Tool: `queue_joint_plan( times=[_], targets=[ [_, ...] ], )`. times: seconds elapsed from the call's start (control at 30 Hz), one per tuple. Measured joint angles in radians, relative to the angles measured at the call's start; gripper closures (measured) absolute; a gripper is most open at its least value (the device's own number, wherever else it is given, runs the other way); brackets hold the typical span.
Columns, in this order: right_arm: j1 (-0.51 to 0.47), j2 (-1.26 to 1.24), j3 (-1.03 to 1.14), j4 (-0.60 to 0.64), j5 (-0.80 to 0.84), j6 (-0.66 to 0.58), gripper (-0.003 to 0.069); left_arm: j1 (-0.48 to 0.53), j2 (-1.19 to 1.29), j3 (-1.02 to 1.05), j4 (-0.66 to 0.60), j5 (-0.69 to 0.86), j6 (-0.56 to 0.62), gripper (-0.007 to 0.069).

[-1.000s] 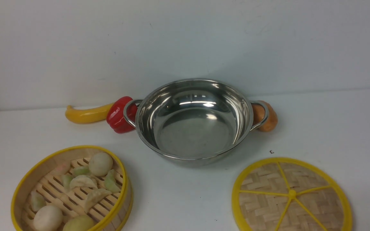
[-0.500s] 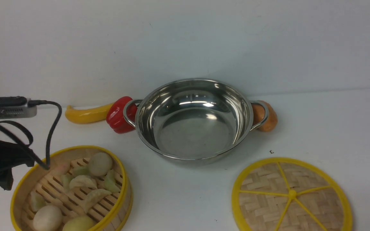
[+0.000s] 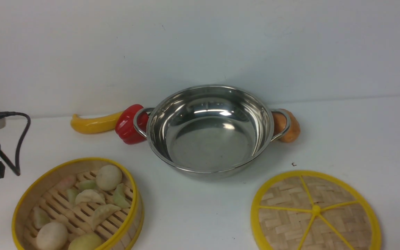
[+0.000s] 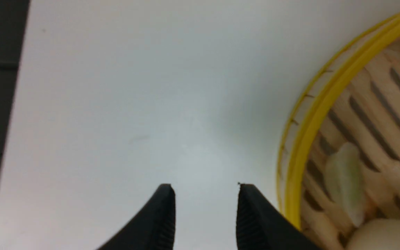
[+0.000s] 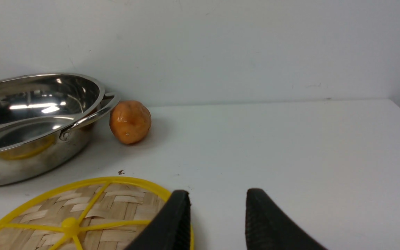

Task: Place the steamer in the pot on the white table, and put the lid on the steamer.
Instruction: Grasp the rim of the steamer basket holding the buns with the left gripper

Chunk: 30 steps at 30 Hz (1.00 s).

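So the steamer (image 3: 78, 205) sits at the front left of the white table (image 3: 359, 139), full of pale dumplings and buns, not in the pot (image 3: 208, 130) yet. The pot is in the middle, further back near the wall, empty and shiny. The lid (image 3: 316, 211) lies flat at the front right, well apart from the steamer. Behind the pot's left handle there's a red pepper (image 3: 128, 124) touching a yellow banana-looking thing (image 3: 94, 124), and a round orange-brown thing (image 3: 290, 130) is tucked right by the right handle. The left gripper (image 4: 206, 189) has its fingers spread with nothing between them, pointed at bare table just outside the steamer's yellow rim. In the front view only a bit of that arm and its cable (image 3: 19, 146) pokes in at the left edge. The right gripper (image 5: 218, 192) is also spread and holding nothing, sitting right by the edge of the lid.
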Motion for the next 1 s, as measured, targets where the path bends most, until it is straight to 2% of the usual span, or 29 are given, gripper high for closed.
queue_joint_plan(
  times=[0.03,0.1,0.17,0.2,0.3,0.5,0.67,1.0],
  targets=[
    [0.000,0.000,0.000,0.000,0.000,0.000,0.0415,0.012,0.002,0.000,-0.066,-0.004,0.048,0.0383],
    [0.000,0.000,0.000,0.000,0.000,0.000,0.0415,0.039,0.010,0.000,-0.227,-0.015,0.237,0.0383],
    [0.000,0.000,0.000,0.000,0.000,0.000,0.0415,0.045,0.021,0.000,-0.340,-0.018,0.372,0.0383],
    [0.000,0.000,0.000,0.000,0.000,0.000,0.0415,0.045,0.031,0.000,-0.383,-0.018,0.428,0.0383],
    [0.000,0.000,0.000,0.000,0.000,0.000,0.0415,0.045,0.061,0.000,-0.426,-0.018,0.499,0.0383],
    [0.000,0.000,0.000,0.000,0.000,0.000,0.0415,0.049,0.140,0.000,-0.349,-0.025,0.484,0.0383],
    [0.000,0.000,0.000,0.000,0.000,0.000,0.0414,0.049,0.145,0.000,-0.342,-0.034,0.479,0.0382],
    [0.000,0.000,0.000,0.000,0.000,0.000,0.0414,0.049,0.163,0.000,-0.312,-0.046,0.453,0.0257]
  ],
)
